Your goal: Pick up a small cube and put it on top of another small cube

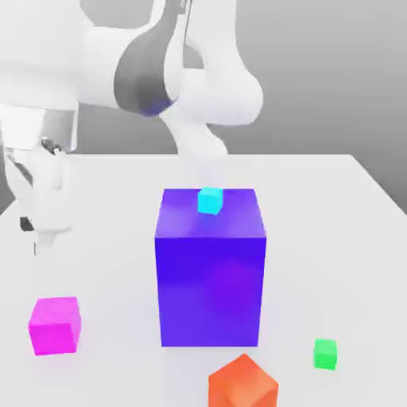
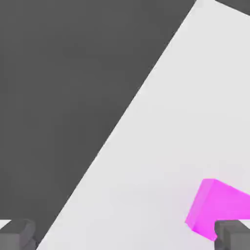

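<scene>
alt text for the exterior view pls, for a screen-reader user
A white robot arm hangs its pincer above a white table at the exterior view's left, over a magenta cube. A small cyan cube sits on top of a large blue block mid-table. An orange cube and a small green cube lie in front.

No text, label, brand, number or sign can be read anywhere in either view. The faces of the cubes, the table and the visible part of the arm's shell are plain colour with nothing printed on them.
</scene>
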`<state>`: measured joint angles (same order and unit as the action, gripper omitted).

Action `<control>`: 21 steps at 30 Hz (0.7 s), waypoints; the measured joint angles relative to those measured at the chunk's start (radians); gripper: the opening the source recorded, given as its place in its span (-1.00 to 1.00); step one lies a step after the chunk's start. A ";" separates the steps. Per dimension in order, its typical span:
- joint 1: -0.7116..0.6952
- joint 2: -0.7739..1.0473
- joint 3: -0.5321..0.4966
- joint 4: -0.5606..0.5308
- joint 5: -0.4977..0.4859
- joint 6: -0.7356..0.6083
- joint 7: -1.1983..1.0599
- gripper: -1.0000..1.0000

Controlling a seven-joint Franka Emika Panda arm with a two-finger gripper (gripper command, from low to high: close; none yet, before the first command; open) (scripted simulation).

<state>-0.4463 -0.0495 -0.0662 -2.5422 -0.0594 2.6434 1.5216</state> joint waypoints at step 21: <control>-0.079 0.246 -0.006 -0.047 0.102 0.143 0.088 -1.00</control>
<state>-0.5257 0.1961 -0.0723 -2.5894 0.0422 2.7865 1.6097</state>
